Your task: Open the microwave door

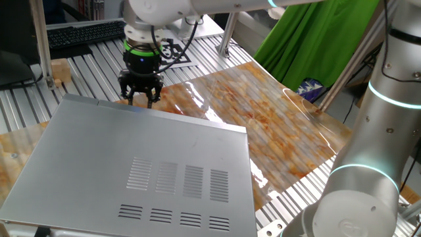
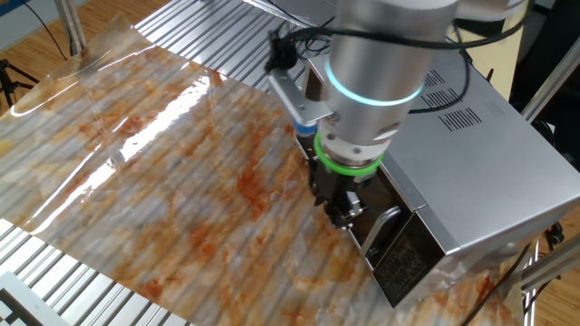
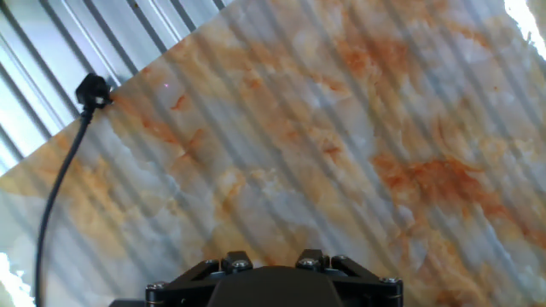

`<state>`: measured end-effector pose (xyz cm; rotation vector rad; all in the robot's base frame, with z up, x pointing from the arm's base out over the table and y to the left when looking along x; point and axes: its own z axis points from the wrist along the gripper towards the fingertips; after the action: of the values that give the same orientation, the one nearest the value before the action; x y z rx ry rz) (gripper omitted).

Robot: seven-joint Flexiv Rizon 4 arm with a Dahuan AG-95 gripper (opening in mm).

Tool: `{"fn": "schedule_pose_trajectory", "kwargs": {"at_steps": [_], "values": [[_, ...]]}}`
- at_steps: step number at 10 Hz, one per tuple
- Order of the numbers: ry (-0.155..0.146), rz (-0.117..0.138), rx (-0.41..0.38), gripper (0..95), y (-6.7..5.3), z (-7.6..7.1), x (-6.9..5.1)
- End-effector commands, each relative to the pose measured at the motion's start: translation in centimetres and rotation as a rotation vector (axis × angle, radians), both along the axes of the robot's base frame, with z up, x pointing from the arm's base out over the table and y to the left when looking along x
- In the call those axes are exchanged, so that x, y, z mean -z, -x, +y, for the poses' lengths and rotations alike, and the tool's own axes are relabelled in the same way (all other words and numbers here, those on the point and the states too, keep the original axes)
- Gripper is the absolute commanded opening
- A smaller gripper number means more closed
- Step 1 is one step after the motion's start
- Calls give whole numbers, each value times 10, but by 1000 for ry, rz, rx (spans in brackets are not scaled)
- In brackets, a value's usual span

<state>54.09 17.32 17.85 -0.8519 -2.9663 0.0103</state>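
One fixed view gives us the microwave (image 1: 131, 174) lying broad and grey on the near left of the table (image 1: 276, 131), its panel of vent slits (image 1: 177, 178) facing the camera. From the other fixed view we see the door (image 2: 385, 240) as a dark front panel with a pale handle (image 2: 383, 226), set flush against the box. Our gripper (image 2: 343, 210) hangs right at that door, close to the handle; its fingers are parted. Hand view shows marbled sheet (image 3: 341, 153) and a black cable (image 3: 64, 179)
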Motion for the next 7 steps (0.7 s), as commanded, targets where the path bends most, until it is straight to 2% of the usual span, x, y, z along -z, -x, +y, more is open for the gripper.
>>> {"fn": "schedule_pose_trajectory", "kwargs": {"at_steps": [1, 4, 7], "values": [[0, 4, 3, 570, 2, 7, -4], [-10, 5, 3, 570, 5, 18, -9], [-14, 7, 26, 570, 9, 34, -13]]}}
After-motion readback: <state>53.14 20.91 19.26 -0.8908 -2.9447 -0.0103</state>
